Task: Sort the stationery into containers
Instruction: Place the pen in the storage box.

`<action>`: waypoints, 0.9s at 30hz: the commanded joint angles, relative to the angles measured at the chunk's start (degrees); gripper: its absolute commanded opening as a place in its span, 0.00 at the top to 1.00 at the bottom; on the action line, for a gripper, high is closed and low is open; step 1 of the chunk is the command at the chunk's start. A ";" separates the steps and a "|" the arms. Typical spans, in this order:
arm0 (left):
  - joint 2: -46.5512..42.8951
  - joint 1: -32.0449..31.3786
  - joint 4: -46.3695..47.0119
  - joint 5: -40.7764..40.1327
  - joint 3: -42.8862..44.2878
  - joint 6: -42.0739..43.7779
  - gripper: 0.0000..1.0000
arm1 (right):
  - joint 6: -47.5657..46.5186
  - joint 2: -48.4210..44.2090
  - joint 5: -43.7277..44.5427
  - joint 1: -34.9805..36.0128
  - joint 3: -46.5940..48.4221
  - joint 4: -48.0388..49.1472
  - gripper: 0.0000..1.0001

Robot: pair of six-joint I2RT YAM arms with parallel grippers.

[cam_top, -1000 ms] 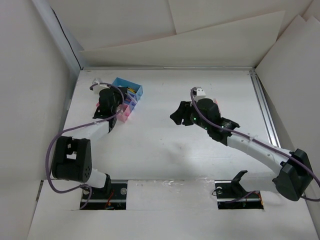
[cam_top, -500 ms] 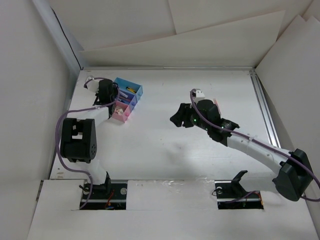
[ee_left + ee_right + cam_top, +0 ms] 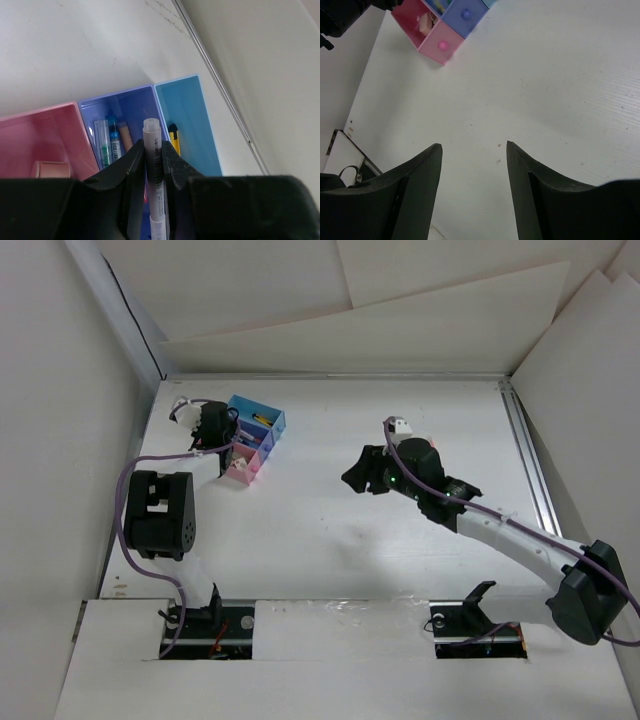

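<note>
White bench [image 3: 330, 540] with three joined bins [image 3: 255, 436] near its far left corner: pink bin [image 3: 55, 125], violet bin [image 3: 131, 100], light-blue bin [image 3: 187, 112]. Right gripper [image 3: 474, 150] hangs midway between the left and right edges, jaws wide apart, holding nothing. Left gripper [image 3: 152, 150] is clamped on a pale pen [image 3: 151, 131] over the violet bin (other pens [image 3: 109, 140] lie inside). Small yellow piece [image 3: 173, 136] lies in the light-blue bin.

We're looking at a plain white worktop [image 3: 330, 540] with a few tiny specks on it. Sitting right on it, far left, are the containers [image 3: 244, 473]: three joined bins, pink, blue-violet and light blue.
</note>
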 commanded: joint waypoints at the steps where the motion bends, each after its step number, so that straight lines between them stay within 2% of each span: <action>1: -0.43 0.18 0.30 -1.62 1.64 1.24 0.85 | 0.36 -1.59 -0.99 -0.52 -0.29 2.52 0.40; 7: -0.95 0.18 0.82 -1.62 0.49 1.24 0.68 | 0.36 -1.59 -0.99 -1.05 -0.29 2.52 0.40; 15: -5.51 -0.34 2.75 -0.39 -2.84 1.24 0.63 | 0.36 -2.64 -0.90 -4.21 -1.34 3.05 0.40; 18: -10.68 -1.82 6.00 0.23 -6.17 2.73 0.61 | 1.67 -2.65 2.25 -7.27 -2.57 3.05 0.58; 19: -12.36 -2.36 7.32 0.75 -7.41 3.43 0.61 | 2.37 -2.65 2.26 -8.42 -3.10 3.05 0.79; 21: -15.53 -3.68 12.04 3.63 -10.13 4.85 0.61 | 4.04 -2.65 2.26 -12.71 -3.63 3.05 0.97; 22: -18.42 -5.51 13.90 4.79 -13.28 5.63 0.61 | 4.05 -2.04 1.22 -14.22 -3.63 3.05 1.00; 24: -20.81 -8.15 16.46 6.37 -16.20 6.16 0.60 | 5.53 -1.42 0.33 -17.12 -4.16 3.05 1.00; 27: -24.24 -15.09 17.88 5.60 -20.33 7.66 0.60 | 7.82 0.33 4.70 -21.96 -4.77 1.74 1.00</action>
